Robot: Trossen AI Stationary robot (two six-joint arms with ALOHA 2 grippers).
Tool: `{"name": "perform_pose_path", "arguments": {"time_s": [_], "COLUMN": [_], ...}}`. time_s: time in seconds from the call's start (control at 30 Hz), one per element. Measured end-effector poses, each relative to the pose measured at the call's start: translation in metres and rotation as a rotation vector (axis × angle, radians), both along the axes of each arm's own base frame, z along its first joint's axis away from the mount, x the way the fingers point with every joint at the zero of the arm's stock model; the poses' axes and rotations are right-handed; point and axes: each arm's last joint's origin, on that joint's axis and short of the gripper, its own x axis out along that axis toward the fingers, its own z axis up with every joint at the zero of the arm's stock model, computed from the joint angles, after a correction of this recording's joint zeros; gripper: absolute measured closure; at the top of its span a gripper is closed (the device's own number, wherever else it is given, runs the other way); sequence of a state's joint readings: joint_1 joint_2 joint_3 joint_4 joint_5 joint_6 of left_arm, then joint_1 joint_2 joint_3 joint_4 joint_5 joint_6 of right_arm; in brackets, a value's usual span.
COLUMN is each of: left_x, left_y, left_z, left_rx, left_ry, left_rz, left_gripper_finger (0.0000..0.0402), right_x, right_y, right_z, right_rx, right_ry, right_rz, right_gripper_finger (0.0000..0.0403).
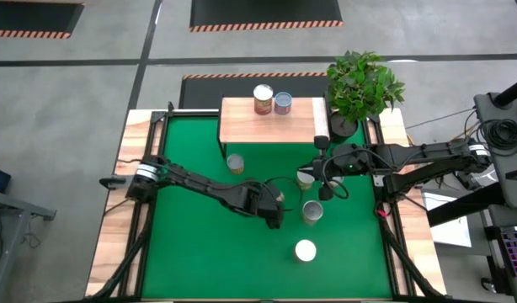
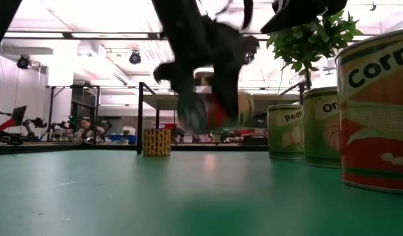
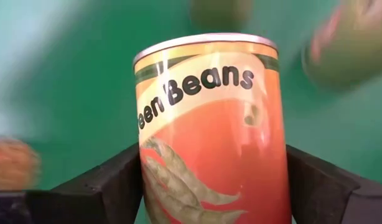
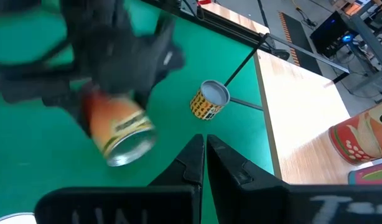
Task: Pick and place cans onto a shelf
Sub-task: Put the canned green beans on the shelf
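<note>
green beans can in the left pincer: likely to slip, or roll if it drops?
The green beans can sits between the left pincer fingers on its smooth curved side, so it may twist or slip. It looks rigid, unlikely to dent. The right wrist view shows it tilted, so if dropped it would probably roll.

Green mat (image 1: 191,244) lies open on the left; cans (image 1: 311,210) crowd the right.

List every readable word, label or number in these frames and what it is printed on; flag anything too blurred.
"Beans", after a partly cut "...een": orange can between the left gripper fingers.
"Corn": nearest can, low view.
"Pear", cut off by the curve: farther green can.
"Or", cut off: middle can.
Yellow can: label too small to read.
Two cans on the shelf: labels unreadable.
</note>
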State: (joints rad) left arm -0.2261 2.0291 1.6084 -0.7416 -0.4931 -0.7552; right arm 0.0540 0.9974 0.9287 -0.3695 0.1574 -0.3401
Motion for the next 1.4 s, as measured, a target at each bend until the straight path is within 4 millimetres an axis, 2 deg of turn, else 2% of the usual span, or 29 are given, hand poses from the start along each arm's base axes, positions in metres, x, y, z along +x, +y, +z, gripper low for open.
{"name": "perform_pose_path", "arguments": {"time_s": [0.2, 0.27, 0.33, 0.4, 0.6, 0.73, 0.87, 1.07, 1.23, 1.4], "left_x": [-0.024, -0.03, -0.031, -0.028, -0.024, -0.036, -0.051, -0.058, -0.054, -0.051], "left_y": [0.011, 0.017, 0.026, 0.039, 0.08, 0.095, 0.108, 0.128, 0.139, 0.146], "left_z": [0.07, 0.084, 0.089, 0.085, 0.054, 0.042, 0.033, 0.009, -0.012, -0.024], "left_rx": [0.431, 0.565, 0.65, 0.675, 0.742, 0.766, 0.797, 0.765, 0.773, 0.782], "left_ry": [-0.154, -0.196, -0.245, -0.29, -0.442, -0.632, -0.75, -0.766, -0.714, -0.729], "left_rz": [0.052, 0.116, 0.188, 0.238, 0.334, 0.328, 0.328, 0.307, 0.316, 0.339], "left_gripper_finger": [0.0094, 0.0095, 0.0096, 0.0096, 0.0096, 0.0096, 0.0096, 0.0096, 0.0096, 0.0096], "right_x": [0.0, 0.0, 0.0, 0.0, 0.0, 0.0, 0.0, 0.0, 0.0, 0.0], "right_y": [0.0, 0.0, 0.0, 0.0, 0.0, 0.0, 0.0, 0.0, 0.0, 0.0], "right_z": [0.0, 0.0, 0.0, 0.0, 0.0, 0.0, 0.0, 0.0, 0.0, 0.0], "right_rx": [-0.002, -0.007, -0.008, -0.009, -0.009, -0.009, -0.015, -0.015, -0.015, -0.012], "right_ry": [0.001, 0.0, -0.005, -0.006, -0.006, -0.006, -0.006, -0.006, -0.005, -0.006], "right_rz": [0.001, 0.004, 0.005, 0.005, 0.005, 0.005, 0.009, 0.009, 0.009, 0.007], "right_gripper_finger": [0.0394, 0.0394, 0.0394, 0.0394, 0.0394, 0.0394, 0.0394, 0.0394, 0.0394, 0.0394]}}
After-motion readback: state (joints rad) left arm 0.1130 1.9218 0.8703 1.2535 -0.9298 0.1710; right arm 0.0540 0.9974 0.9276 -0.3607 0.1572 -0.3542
